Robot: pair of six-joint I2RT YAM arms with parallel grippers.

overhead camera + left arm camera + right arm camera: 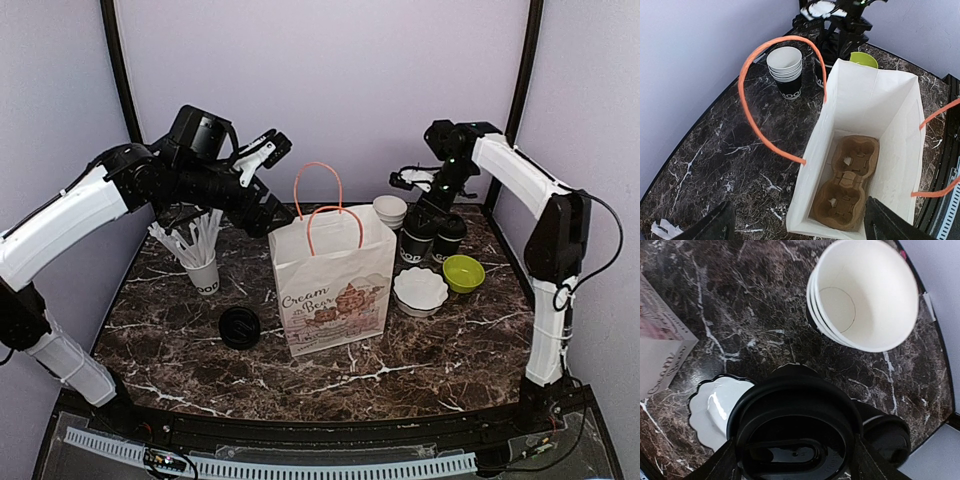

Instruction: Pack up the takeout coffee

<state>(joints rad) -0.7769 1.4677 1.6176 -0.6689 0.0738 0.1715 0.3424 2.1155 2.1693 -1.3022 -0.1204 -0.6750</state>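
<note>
Fingers [724,466] of the right claw [795,463] are flanking the black lid of one takeout coffee [795,430], lying close against its rim on both sides. Whether they are clamping it or only straddling it cannot be told. That cup is standing upright at the right rear of the bench [170,350]. A second takeout coffee [888,436] is standing just beside it, with the stack of lidless cups [865,295] near behind and a white scalloped dish [710,412] in front. The left claw [799,220] is hanging released, its fingers spread wide and holding nothing, above the open paper bag [870,100]. A cardboard cup carrier [847,182] is lying flat on the bag's floor.
</note>
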